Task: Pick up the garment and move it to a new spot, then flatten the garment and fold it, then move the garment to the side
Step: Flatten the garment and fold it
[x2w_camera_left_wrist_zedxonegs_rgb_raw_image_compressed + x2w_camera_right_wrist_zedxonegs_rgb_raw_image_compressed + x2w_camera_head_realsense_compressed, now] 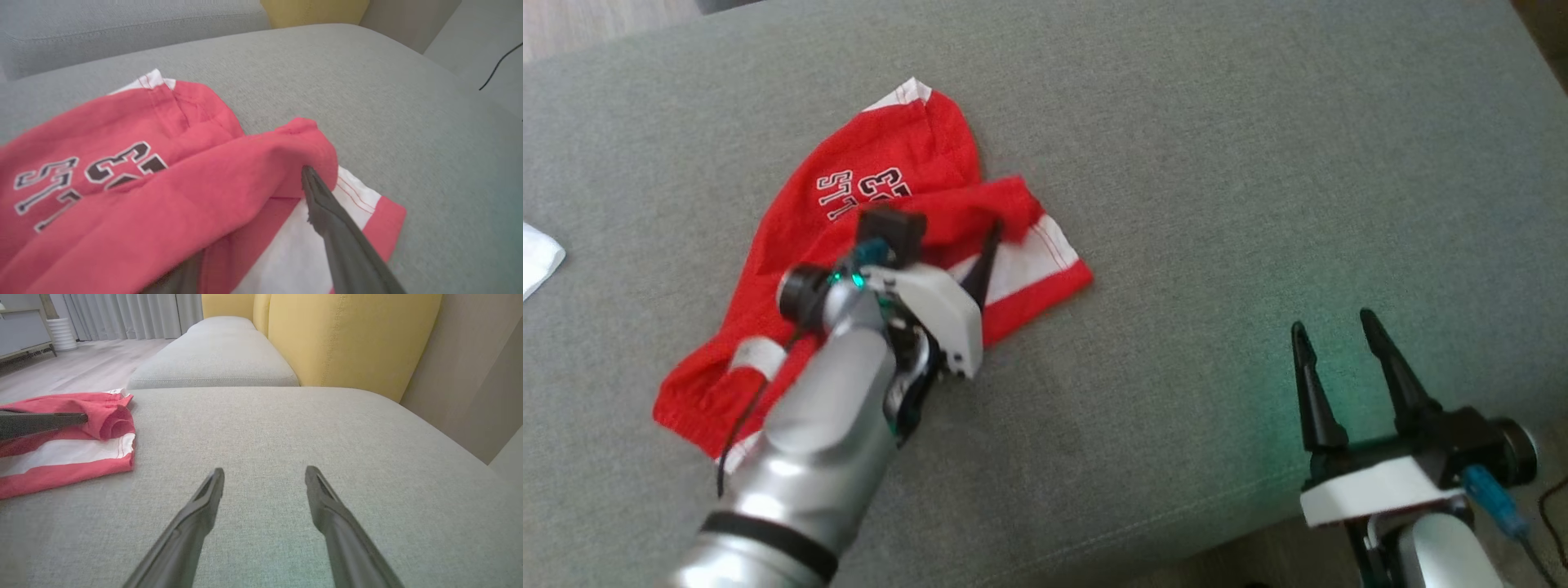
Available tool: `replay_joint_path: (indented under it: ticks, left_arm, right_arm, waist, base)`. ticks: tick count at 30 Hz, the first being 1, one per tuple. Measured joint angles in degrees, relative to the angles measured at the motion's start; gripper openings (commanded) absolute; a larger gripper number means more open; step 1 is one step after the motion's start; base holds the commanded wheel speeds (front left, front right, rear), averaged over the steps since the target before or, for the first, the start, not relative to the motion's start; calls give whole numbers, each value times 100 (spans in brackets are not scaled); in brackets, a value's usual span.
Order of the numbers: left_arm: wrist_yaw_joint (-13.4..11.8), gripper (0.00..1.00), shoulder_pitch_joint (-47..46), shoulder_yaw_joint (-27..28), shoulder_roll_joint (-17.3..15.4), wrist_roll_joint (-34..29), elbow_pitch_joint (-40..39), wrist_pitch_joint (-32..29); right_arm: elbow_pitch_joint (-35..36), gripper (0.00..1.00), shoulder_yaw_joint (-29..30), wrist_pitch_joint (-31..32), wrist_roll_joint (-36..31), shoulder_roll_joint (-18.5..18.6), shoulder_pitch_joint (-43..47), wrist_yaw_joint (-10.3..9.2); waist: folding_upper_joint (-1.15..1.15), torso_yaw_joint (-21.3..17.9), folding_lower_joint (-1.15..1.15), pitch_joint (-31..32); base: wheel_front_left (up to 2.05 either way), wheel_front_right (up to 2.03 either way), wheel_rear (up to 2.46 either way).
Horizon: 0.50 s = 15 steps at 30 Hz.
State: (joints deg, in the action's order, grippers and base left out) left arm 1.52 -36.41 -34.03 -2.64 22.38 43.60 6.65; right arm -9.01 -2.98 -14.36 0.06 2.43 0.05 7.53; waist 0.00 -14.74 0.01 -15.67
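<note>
Reaching for what, and where does it lie? asks my partner.

Me: A wide grey woven sofa cushion (1217, 204) spreads under both my arms. The crumpled red-and-white cotton jersey garment with dark lettering (890, 163) sits on its left half. It is well apart from my right gripper (1331, 327), which hovers over bare cushion, fingers spread and holding nothing.

Partner: And your left?

Me: My left gripper (261, 179) is down in the cloth, fingers apart, astride a raised red fold by the white band. One dark finger (327, 212) shows beside that fold and the other runs under it. Nothing is pinched yet.

Partner: How will it handle?

Me: Light, limp and not slippery, I reckon. It will sag and drag from a single pinch, and it cannot break. I would close on that doubled fold, deep enough to catch both layers, so it lifts without sliding out.
</note>
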Motion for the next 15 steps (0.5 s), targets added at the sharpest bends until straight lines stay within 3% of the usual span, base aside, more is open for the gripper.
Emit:
replay_joint_path:
  ticks: [6, 9, 15]
  left_arm:
    - [-104, 100, -514, 165, 27, 183, 516, 46]
    - [-2, 100, -602, 308, 27, 775, 583, -9]
    - [146, 100, -732, -314, 29, 846, 672, -59]
  right_arm:
    - [3, 100, -10, 0, 12, 0, -197, 0]
    - [-20, 100, -34, 0, 45, 0, -201, 0]
    - [-68, 100, -38, 0, 66, 0, -201, 0]
  waist:
    - [0, -27, 0, -90]
    - [0, -59, 0, -97]
    - [0, -78, 0, -74]
  base:
    - [0, 0, 0]
    - [0, 0, 0]
    - [0, 0, 0]
